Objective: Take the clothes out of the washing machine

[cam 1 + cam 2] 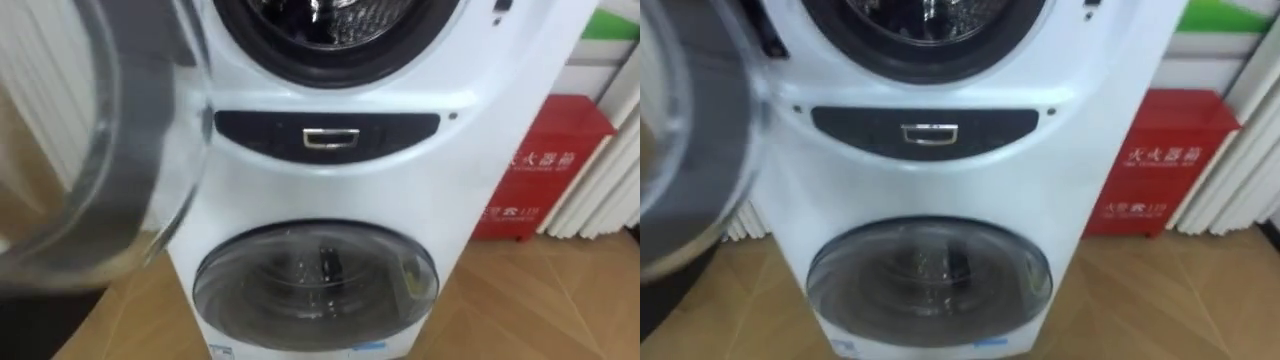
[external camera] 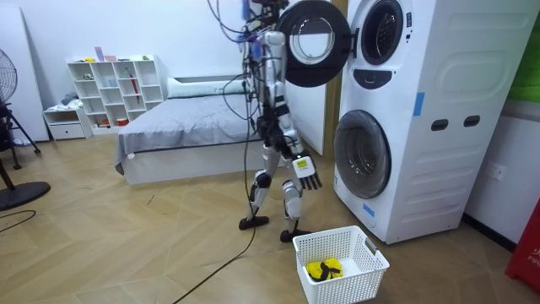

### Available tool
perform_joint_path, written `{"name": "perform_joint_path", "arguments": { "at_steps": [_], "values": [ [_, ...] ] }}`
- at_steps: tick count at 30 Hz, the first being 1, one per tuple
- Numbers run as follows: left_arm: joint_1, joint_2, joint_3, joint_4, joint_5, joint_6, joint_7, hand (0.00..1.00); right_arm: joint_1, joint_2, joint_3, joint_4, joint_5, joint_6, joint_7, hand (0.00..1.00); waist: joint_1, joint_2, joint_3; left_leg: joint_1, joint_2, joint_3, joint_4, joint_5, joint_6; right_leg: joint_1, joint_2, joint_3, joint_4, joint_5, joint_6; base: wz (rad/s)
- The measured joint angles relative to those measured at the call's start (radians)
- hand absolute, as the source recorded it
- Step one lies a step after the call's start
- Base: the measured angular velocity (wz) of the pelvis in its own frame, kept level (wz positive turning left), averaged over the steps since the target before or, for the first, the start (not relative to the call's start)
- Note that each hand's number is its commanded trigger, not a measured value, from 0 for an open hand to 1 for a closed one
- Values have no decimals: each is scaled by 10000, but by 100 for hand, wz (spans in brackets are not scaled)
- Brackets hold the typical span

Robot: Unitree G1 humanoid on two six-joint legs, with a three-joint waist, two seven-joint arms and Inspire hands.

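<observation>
- robot stands facing the stacked washing machine (image 1: 400, 180); the upper door (image 1: 100, 150) is swung open on its left, the lower door (image 1: 315, 275) is closed.
- right hand (image 2: 305, 173) hangs by the thigh, fingers loose and spread, nothing in it.
- the upper drum mouth (image 1: 330, 20) is cut off by the top edge of the eye views; i see bare metal and cannot tell whether clothes lie deeper in.
- white basket (image 2: 363, 253) sits on the floor just in front of the robot's feet, with a yellow item (image 2: 325, 270) in it, probably a garment.
- handling, my judgement: cloth is soft and light, heavier and clingy if damp. i'd pinch a bunched fold near the drum mouth, not a flat edge, and lift it clear of the door seal.
</observation>
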Motion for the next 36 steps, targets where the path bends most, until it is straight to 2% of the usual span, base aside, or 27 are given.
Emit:
{"name": "perform_joint_path", "arguments": {
  "at_steps": [1,2,3,4,5,6,7,8,9,11,12,15,17,23,26,27,28,30,34,36],
  "values": [
    [76,3,-3,25,-28,0,17,0,30,-7,9,8,139,29,-1,0,18,7,3,-26,-74,13,-8,55,75,47,-112,44,-104,124,202,11],
    [201,10,-20,123,-91,14,58,0,92,-15,-10,13,412,143,-7,0,-30,1,26,-95,-106,50,14,116,242,60,-316,106,284,11,601,42],
    [224,23,-16,127,-81,46,62,0,159,-23,-102,12,488,151,-17,0,-100,16,-25,-177,68,511,18,233,138,183,-625,134,1190,-699,714,58],
    [185,23,-19,116,-79,42,67,0,171,-48,-95,12,508,150,-46,0,-112,5,-31,-226,171,826,6,309,46,291,-814,174,1649,-1117,688,82],
    [114,1,-23,112,-44,17,77,0,187,-113,-79,40,540,144,-90,0,-90,-58,-60,-267,229,1330,-138,476,-133,633,-1231,226,2299,-1882,926,71],
    [120,12,-21,110,-59,-22,79,0,231,-112,-9,56,558,116,-162,0,-13,-348,-129,-256,75,1674,-275,643,-239,899,-1528,337,2335,-2366,1252,50],
    [214,43,32,122,-87,-37,78,0,212,-61,140,84,527,102,-231,0,172,-501,-91,-236,-268,1632,-231,694,-213,962,-1574,562,1908,-2572,1215,4],
    [283,13,89,148,-107,-37,76,0,144,-33,140,81,505,102,-263,0,301,-446,-89,-268,-291,1617,-177,703,-214,995,-1513,669,1703,-2569,1196,-34],
    [354,-35,305,166,-191,-44,38,0,132,59,152,72,463,86,-279,0,462,-354,-70,-264,-312,1470,-214,738,-162,1139,-1352,778,1282,-2399,1304,-32],
    [360,-13,374,176,-272,-114,78,0,174,143,375,71,474,86,-240,0,481,-372,-44,-212,-324,1484,-403,849,-39,1388,-1282,775,740,-1996,1222,-21],
    [361,-31,372,186,-260,-175,114,0,166,129,455,69,463,77,-254,0,548,-369,-20,-105,-272,1658,-552,868,-3,1477,-1285,795,531,-1830,1238,-31],
    [394,-15,398,190,-270,-237,170,0,9,122,544,102,241,-14,-258,0,704,-361,-32,-52,-207,2101,-678,860,49,1463,-1163,680,396,-1493,1234,-43],
    [402,-17,507,187,-290,-239,229,0,30,122,702,140,107,-124,-274,0,694,-365,-33,36,-198,2209,-811,858,48,1497,-1108,665,251,-1451,1232,-26],
    [421,-7,761,127,-341,-246,269,0,31,125,889,247,-25,-199,-349,0,659,-393,-15,82,-155,2174,-1064,873,-33,1527,-900,530,-191,-1441,1223,-6],
    [455,20,920,121,-469,-269,270,0,30,119,873,259,-329,-282,-290,0,788,-399,-3,150,-105,1820,-1031,878,-41,1559,-809,531,-268,-1466,1192,-15],
    [497,25,1037,122,-579,-276,273,0,37,119,873,297,-356,-345,-231,0,856,-360,37,258,-63,1661,-1032,878,-41,1654,-744,529,-299,-1474,1177,-20],
    [566,30,1164,117,-614,-282,279,0,44,121,873,305,-384,-347,-206,0,864,-359,32,310,-36,1445,-1032,877,-42,1775,-698,524,-350,-1486,1157,-15],
    [587,62,1234,68,-785,-299,277,0,7,76,870,300,-446,-347,-157,0,879,-380,44,363,-17,1334,-1034,876,-44,1863,-657,517,-407,-1540,1112,-3],
    [566,67,1842,-674,-1927,-294,285,0,-68,-123,517,182,-498,-356,-105,0,916,-322,64,378,12,1332,-1057,880,-51,1862,-626,513,-426,-1590,1091,0],
    [453,288,2386,-1322,-2591,-326,417,0,-70,-199,13,173,-503,-467,-55,0,912,-197,104,453,21,1280,-1070,882,-54,1938,-607,543,-426,-1609,1079,2]
  ]
}}
